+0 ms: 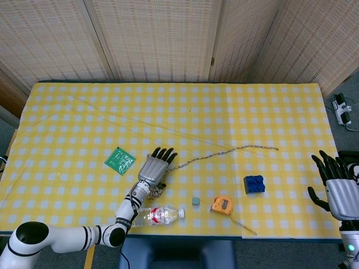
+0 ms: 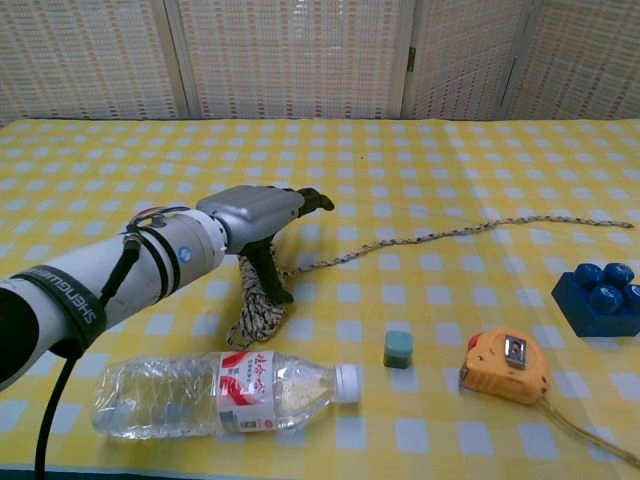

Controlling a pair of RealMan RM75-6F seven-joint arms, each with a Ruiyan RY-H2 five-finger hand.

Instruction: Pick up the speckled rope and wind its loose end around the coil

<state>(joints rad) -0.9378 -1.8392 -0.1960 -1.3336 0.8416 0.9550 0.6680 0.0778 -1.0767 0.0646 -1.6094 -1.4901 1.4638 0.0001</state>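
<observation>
The left robot hand (image 2: 262, 212) reaches low over the rope (image 2: 262, 300) coil near the bottle (image 2: 215, 393), palm down, thumb hooked down against the coil, other fingers extended. The right robot hand (image 1: 338, 190) hangs spread at the surface's (image 1: 84, 123) right edge, holding nothing.

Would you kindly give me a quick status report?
Left hand over rope coil, grip unclear. Right hand open, idle at table edge. Loose end unwound. Bottle beside coil.

The left hand (image 1: 155, 168) lies over the coil of the speckled rope (image 1: 224, 152), whose loose end runs right across the table (image 1: 84, 123). The right hand (image 1: 338, 188) hangs open beside the table's edge.
</observation>
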